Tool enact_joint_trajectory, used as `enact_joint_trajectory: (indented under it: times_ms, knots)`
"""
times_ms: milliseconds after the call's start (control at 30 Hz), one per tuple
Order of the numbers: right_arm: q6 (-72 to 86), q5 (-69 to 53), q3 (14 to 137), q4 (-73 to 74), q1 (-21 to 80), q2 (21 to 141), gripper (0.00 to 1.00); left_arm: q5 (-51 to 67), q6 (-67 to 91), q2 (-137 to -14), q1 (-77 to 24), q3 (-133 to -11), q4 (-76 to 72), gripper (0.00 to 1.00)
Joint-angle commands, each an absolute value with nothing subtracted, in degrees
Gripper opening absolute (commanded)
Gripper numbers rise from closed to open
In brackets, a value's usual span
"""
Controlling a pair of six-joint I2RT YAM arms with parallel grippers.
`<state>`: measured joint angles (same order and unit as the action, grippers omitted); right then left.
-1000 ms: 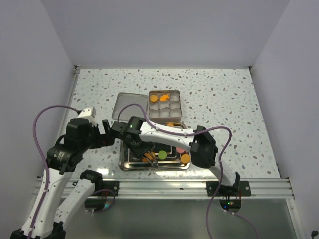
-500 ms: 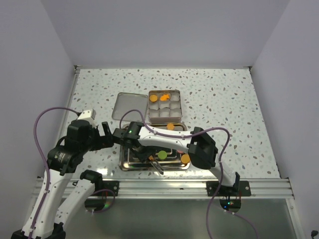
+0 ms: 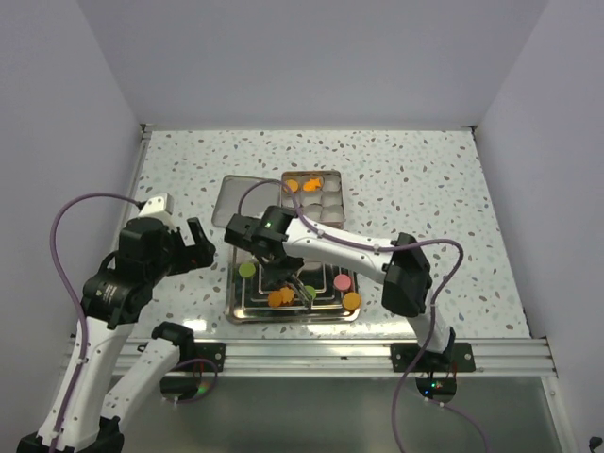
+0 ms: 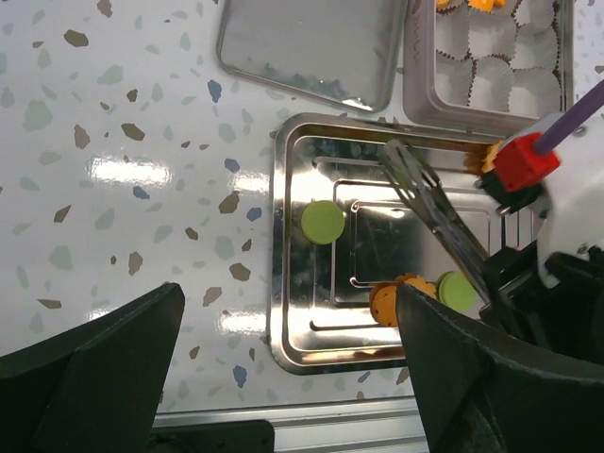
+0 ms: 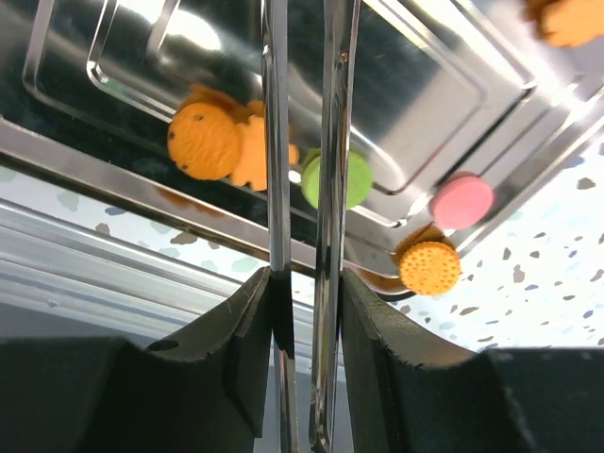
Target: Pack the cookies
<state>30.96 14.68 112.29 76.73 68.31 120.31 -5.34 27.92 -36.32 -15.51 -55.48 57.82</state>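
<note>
Several cookies lie on the steel tray [image 3: 232,294]: a green disc [image 3: 247,269] at the left, an orange disc [image 3: 276,298] overlapping an orange flower [image 5: 255,151], another green disc [image 4: 457,290], a pink disc [image 3: 342,281] and an orange disc [image 3: 351,301] on the right rim. Two orange cookies [image 3: 293,185] sit in the box [image 3: 282,200] of white paper cups behind the tray. My right gripper [image 3: 280,274] hangs over the tray's middle, shut on metal tongs [image 4: 434,208]. The tongs' blades [image 5: 326,142] stand slightly apart, tips out of the right wrist view. My left gripper [image 3: 193,243] is open, left of the tray.
The box's lid [image 3: 241,198] lies flat beside the box, behind the tray's left half. An aluminium rail [image 3: 311,357] runs along the table's near edge. White walls close the table at the back and both sides.
My right arm has swung its wrist away from the tray's near edge toward the middle, uncovering the left green cookie. Its fingers have narrowed on the tongs. The left arm barely moved.
</note>
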Motion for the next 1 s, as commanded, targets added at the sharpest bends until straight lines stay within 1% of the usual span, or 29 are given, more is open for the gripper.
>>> enact_joint_trajectory:
  times_ms: [0, 233, 333, 367, 500, 767, 933, 967]
  knots:
    - [31.38, 17.23, 114.52, 90.97, 65.92, 114.61, 0.36, -6.68, 28.65, -37.26, -15.73, -58.27, 56.25, 1.00]
    - [31.29, 11.00, 112.33, 88.86, 65.65, 111.80, 0.39, -4.31, 28.83, -37.62, -15.73, -56.34, 55.81, 1.00]
    - [32.25, 7.48, 110.92, 85.79, 65.65, 109.52, 0.39, 1.47, 28.83, -38.14, -15.73, -54.85, 53.62, 1.00]
    - [32.69, 6.69, 111.70, 85.09, 65.65, 109.16, 0.39, 5.06, 29.18, -38.32, -15.73, -54.06, 51.70, 1.00]
    - [34.71, 4.05, 116.09, 82.97, 65.65, 108.19, 0.40, 10.89, 33.04, -39.63, -15.73, -53.00, 46.59, 1.00]
    - [36.83, 5.45, 124.27, 81.74, 65.30, 108.02, 0.40, 18.71, 44.89, -48.95, -15.64, -56.50, 41.13, 1.00]
    - [37.09, 9.22, 129.63, 83.93, 64.51, 109.86, 0.40, 20.82, 50.18, -54.40, -15.47, -59.85, 45.52, 1.00]
    - [37.09, 10.45, 131.64, 84.46, 64.25, 110.47, 0.40, 22.92, 52.27, -55.45, -15.47, -59.59, 45.35, 1.00]
